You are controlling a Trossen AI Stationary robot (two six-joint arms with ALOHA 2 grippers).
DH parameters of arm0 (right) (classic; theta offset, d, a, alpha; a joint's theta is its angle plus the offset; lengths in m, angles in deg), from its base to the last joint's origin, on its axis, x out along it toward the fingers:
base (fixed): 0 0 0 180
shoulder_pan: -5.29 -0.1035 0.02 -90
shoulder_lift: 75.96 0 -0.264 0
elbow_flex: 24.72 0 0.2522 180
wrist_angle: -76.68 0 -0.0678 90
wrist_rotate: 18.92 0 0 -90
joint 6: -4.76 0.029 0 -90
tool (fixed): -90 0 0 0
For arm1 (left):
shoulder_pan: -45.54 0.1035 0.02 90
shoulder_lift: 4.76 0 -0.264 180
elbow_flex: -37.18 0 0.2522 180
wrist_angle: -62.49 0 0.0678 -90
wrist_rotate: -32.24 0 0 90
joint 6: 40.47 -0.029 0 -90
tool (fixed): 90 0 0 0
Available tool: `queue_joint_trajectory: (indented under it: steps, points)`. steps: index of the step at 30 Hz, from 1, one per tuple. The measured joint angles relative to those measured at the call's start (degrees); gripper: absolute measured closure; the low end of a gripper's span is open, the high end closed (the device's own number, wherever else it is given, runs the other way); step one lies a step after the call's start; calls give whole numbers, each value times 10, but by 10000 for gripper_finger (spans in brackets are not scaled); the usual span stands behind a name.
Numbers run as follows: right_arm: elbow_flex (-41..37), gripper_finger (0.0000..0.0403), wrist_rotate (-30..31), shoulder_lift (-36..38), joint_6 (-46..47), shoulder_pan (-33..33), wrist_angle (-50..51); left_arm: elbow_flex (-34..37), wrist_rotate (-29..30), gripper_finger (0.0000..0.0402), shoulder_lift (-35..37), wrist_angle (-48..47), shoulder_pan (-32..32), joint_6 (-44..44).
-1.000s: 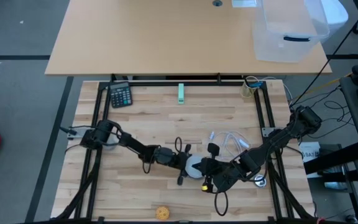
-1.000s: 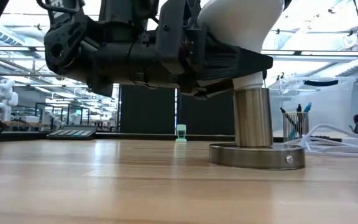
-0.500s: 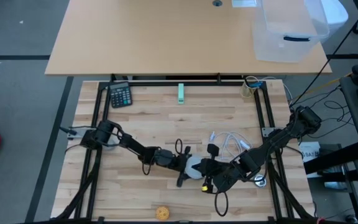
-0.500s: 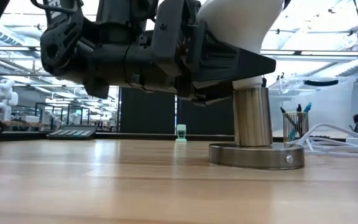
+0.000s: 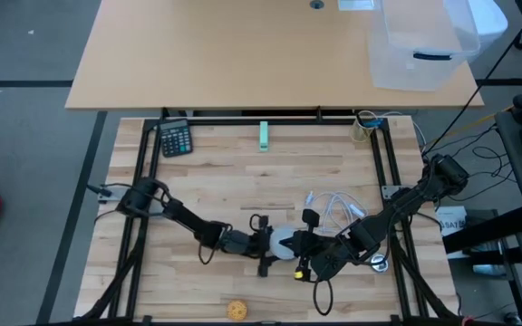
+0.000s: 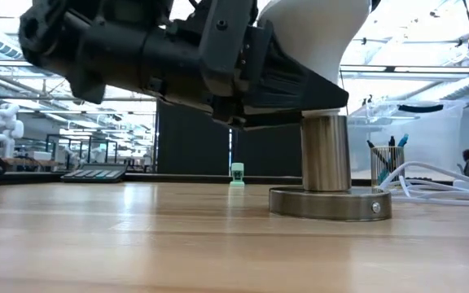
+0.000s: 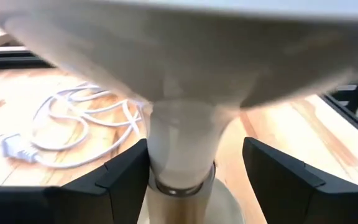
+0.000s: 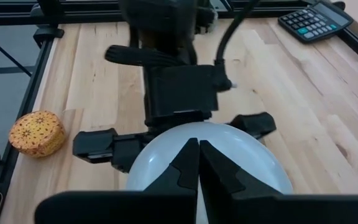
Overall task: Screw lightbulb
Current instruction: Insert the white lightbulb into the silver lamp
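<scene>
Left gripper (image 7: 194,171) stood wide around lightbulb (image 6: 312,32) neck | right gripper (image 8: 197,163) shut above | advice: regrip squarely before turning.

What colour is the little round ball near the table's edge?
Yellow-orange with a dotted pattern: the small patterned ball shows best in the right wrist view.

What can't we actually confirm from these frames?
- Thread engagement: in the left wrist view the lightbulb neck enters the metal socket, whose collar hides the screw base.
- Globe top: cut off by the low view's upper edge.
- Contact: the left gripper fingers flank the neck with gaps; the right gripper, shut, lies over the globe, touching or not unclear.
- Calculator keys: too small from above.
</scene>
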Motion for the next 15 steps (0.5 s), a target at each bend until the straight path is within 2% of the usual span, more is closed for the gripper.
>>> queue_joint_trajectory:
  steps: [4,12,15]
  points:
    - [0,403,0,0,2,-1,1,1,69,143,9,-14,-25,10]
    - [0,403,2,0,-10,0,1,0,241,143,10,34,-72,35]
    - [0,403,3,0,-13,0,1,0,270,143,7,37,-74,57]
